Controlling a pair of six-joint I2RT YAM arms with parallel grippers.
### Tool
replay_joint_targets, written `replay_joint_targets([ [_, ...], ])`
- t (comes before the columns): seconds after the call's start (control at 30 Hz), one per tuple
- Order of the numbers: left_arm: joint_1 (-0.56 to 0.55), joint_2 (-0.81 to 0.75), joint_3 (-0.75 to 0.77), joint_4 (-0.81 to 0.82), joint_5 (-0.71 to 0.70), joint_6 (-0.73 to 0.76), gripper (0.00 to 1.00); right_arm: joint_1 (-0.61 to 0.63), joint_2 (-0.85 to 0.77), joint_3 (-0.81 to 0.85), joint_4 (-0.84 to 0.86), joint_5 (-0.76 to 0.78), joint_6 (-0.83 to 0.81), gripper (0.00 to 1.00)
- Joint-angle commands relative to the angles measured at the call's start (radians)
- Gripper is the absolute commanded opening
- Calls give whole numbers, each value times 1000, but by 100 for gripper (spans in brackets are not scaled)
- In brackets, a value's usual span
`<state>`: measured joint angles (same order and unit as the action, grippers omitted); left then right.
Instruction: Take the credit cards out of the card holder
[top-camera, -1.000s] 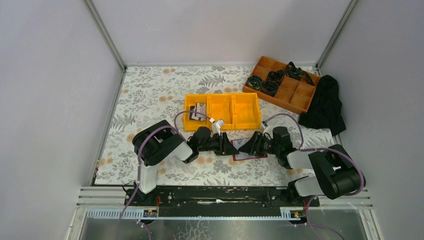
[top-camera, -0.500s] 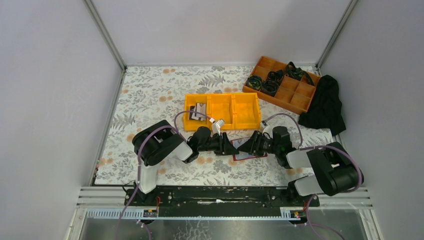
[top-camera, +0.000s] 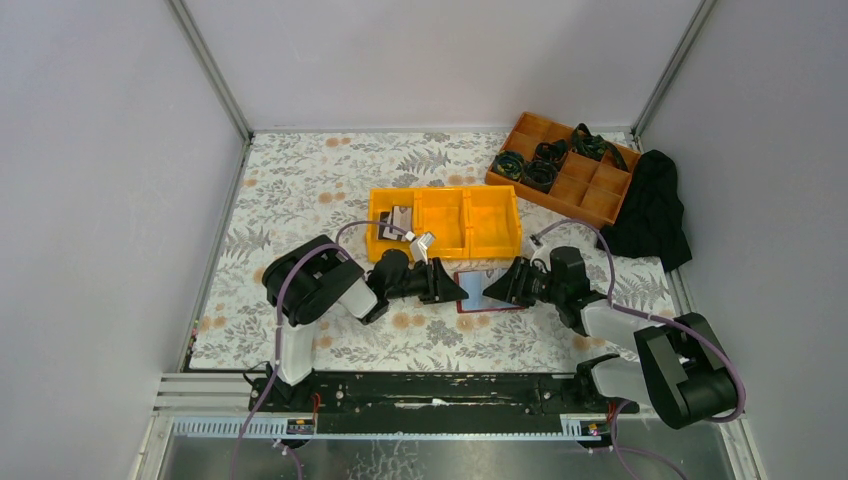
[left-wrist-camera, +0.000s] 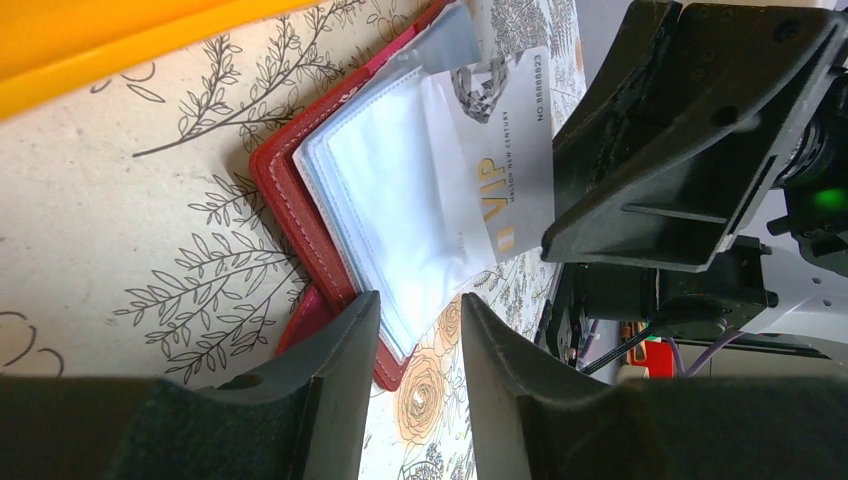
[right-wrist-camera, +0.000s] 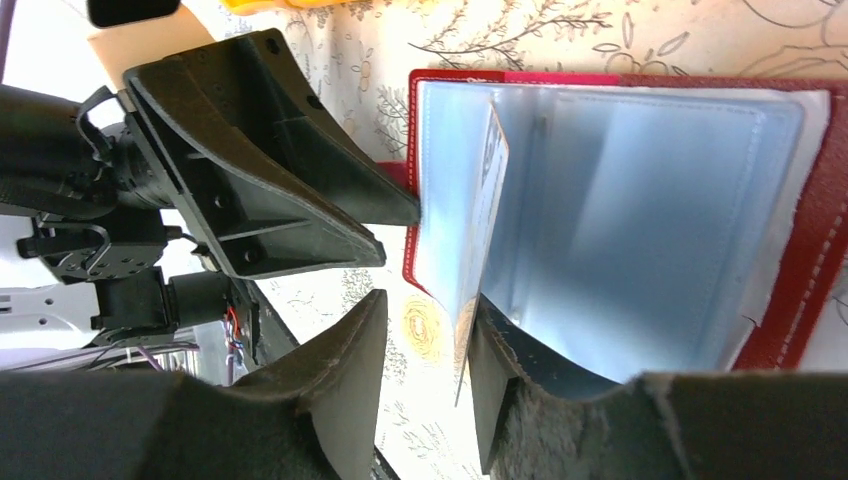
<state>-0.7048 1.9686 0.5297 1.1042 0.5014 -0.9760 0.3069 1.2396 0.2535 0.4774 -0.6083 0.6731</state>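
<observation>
The red card holder lies open on the floral table between my two grippers, its blue-grey clear sleeves facing up. A white VIP credit card sticks partly out of a sleeve. In the right wrist view that card stands on edge, with its lower edge between the jaws against one finger. The right gripper is open, leaving a gap on the card's other side. My left gripper is open at the holder's near corner, one finger over the red border. Table shows between its fingers.
A yellow three-compartment bin stands just behind the holder, with a small dark and white item in its left compartment. A brown divided tray with black rings sits at the back right. A black cloth lies beside it.
The two grippers have drawn slightly apart, so the holder's blue-grey inside now shows between them. The right jaws have narrowed a little around the upright card.
</observation>
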Motion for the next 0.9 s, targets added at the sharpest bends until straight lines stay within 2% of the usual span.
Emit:
replay_joint_targets([
  [0.0,19,29,-28,-32,-26,28,44,-14,-28,21,-34,22,-28,39],
  [0.13,22,31,-29,-29,-23,28,44,-19,-41,26,-58,43,-39,10],
  [0.2,22,29,-30,-25,-21,27,44,-21,-47,32,-77,57,-45,1],
  [0.53,22,-56,-75,-18,-26,43,44,-23,-214,64,-207,109,-75,0],
  [0.7,23,-161,-104,68,27,27,48,-23,-261,103,-191,-5,-65,0],
  [0.87,22,-164,-91,215,85,-24,51,-23,-277,83,-121,-82,1,0],
])
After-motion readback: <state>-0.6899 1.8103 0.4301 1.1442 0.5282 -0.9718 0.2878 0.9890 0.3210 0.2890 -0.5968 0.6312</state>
